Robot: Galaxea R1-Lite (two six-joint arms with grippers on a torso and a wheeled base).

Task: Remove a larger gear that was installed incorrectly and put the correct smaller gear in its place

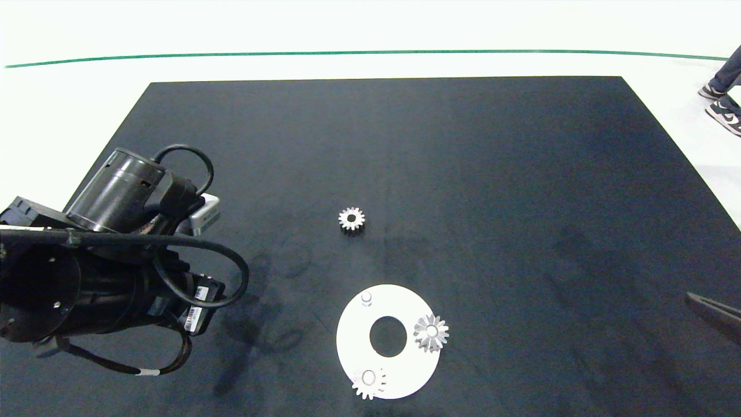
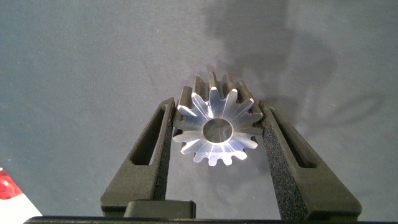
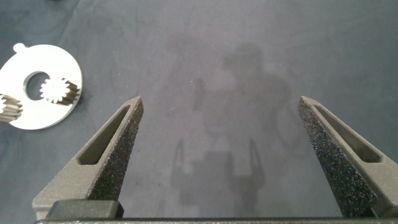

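**Larger gear clamped in the left pincer, smaller gear loose on the surface**

At the left edge of the black surface, the left arm hides its own pincer in the head view. The left wrist view shows the left pincer clamped on the larger gear, with one finger pressed against the toothed rim on each side. This silver metal wheel has long pointed teeth, a thick dark body and a round centre hole. Its bright flat face and hole are turned toward the wrist camera, and the dark body lies behind. I cannot tell whether it touches the surface.

Near the middle of the surface lies the smaller gear, a small silver wheel with short teeth. It lies flat with its hole pointing up, well apart from both pincers.

Toward the near edge is a flat white ring-shaped plate. A short bare peg stands on its far side. A pointed-tooth silver gear sits at its right rim and a pale short-toothed gear at its near rim.

At the right edge, the right pincer hangs over bare surface with its fingers wide apart, holding nothing.

Beyond the far right corner, a person's shoes stand on the pale floor.
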